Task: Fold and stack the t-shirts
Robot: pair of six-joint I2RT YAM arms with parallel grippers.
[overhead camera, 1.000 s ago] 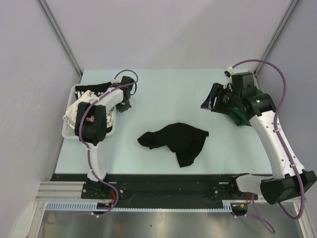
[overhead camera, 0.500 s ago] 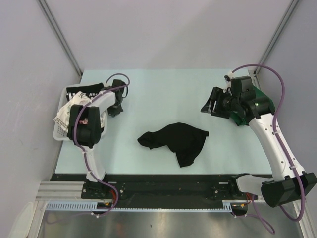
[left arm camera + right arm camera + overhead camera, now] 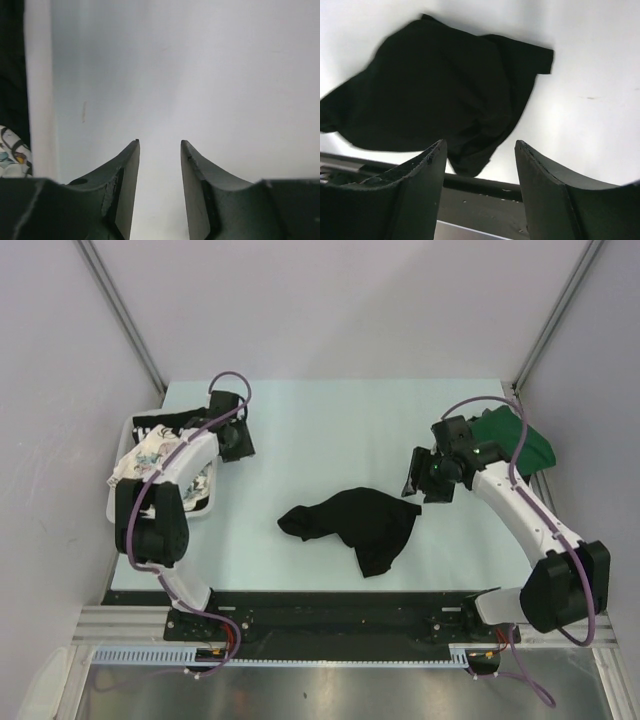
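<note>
Black t-shirt (image 3: 355, 525) lies well apart from basket (image 3: 205, 502) but close to the front table (image 3: 320, 420) edge.

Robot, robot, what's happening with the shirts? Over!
Left gripper open, empty. Right gripper open, empty, beside black t-shirt, crumpled mid-table, unfolded. Nothing between them.

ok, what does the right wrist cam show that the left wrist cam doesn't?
Right wrist only: the plain black t-shirt, crumpled on the table beyond the right gripper, plus a dark strip along the table's edge.
Left wrist only: a sliver of floral-print cloth and some black cloth at the frame's left edge, off to the side of the left gripper.
Both: pale table surface, and open jaws with nothing between them.
</note>
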